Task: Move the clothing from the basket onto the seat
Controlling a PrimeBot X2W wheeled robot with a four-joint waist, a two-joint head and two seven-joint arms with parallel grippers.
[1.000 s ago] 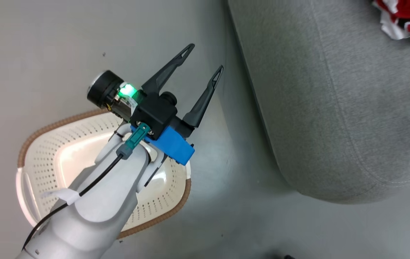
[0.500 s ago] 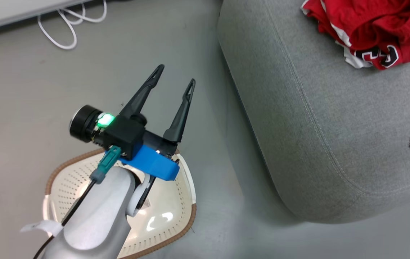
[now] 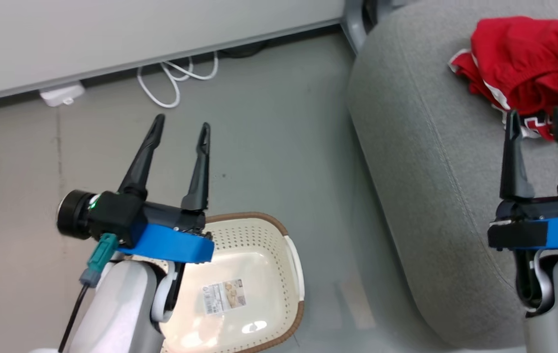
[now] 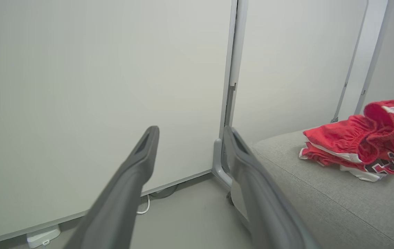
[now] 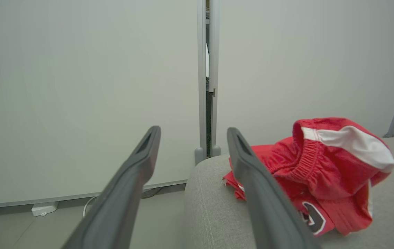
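The red clothing (image 3: 528,68) with white trim lies crumpled on the grey seat (image 3: 430,162) at the upper right; it also lies on the seat in the left wrist view, clothing (image 4: 359,141) on seat (image 4: 321,197), and in the right wrist view, clothing (image 5: 321,166) on seat (image 5: 210,207). The cream basket (image 3: 259,255) with its brown rim stands on the floor at the bottom centre, a barcode sticker on its bare bottom. My left gripper (image 3: 181,125) is open above the floor beyond the basket. Over the seat my right gripper (image 3: 536,117) is open, just short of the clothing.
A white wall panel (image 3: 136,39) runs along the back, with a white cable (image 3: 176,83) and a power adapter (image 3: 60,94) on the grey floor below it. A grey metal post foot (image 3: 357,19) stands by the seat's far corner.
The camera has tilted up, so the wall and more of the clothing show. My left gripper has lifted off the basket, and my right gripper has come into view over the seat.
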